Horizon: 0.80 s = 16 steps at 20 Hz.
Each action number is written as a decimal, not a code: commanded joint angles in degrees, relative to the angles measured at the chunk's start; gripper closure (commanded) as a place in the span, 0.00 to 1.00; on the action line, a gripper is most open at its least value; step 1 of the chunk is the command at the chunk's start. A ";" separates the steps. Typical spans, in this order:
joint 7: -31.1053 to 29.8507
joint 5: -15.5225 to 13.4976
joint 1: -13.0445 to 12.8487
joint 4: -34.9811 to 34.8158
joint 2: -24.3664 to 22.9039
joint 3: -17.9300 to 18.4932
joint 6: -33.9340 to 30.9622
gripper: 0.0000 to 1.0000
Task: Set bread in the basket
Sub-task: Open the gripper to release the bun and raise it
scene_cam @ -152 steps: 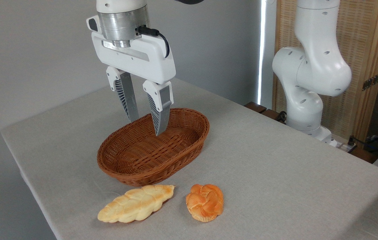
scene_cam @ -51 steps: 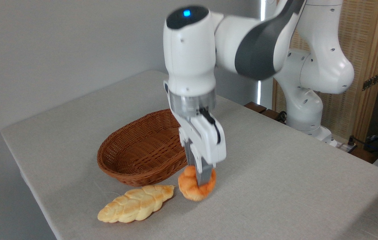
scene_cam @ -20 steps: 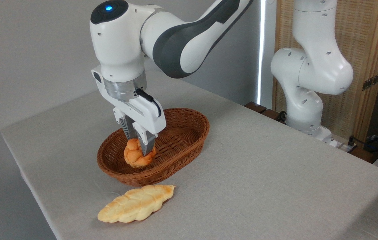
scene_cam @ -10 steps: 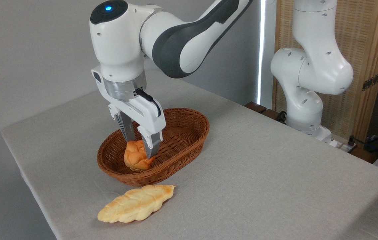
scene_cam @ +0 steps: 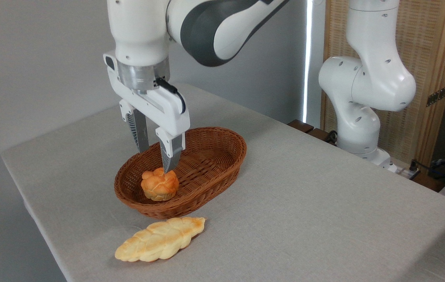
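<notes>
The bread, a small orange-brown braided bun, lies inside the oval brown wicker basket, in its near left end. My gripper hangs just above the bun with its two fingers apart and nothing between them. The right fingertip ends close over the bun's top; the left finger stands behind it over the basket's back rim.
A longer pale yellow braided loaf lies on the grey tablecloth in front of the basket. The arm's white base stands at the table's far right edge. The table's left edge runs close to the basket.
My gripper has let go of the bun and risen. The bun has dropped and settled on the basket floor, turned top up.
</notes>
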 commanded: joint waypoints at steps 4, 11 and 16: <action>1.33 4.72 1.19 3.20 -2.90 2.99 -4.72 0.00; 1.34 9.48 1.46 9.10 -2.72 5.10 -14.15 0.00; -1.03 13.44 -0.64 10.60 -2.55 7.71 -13.97 0.00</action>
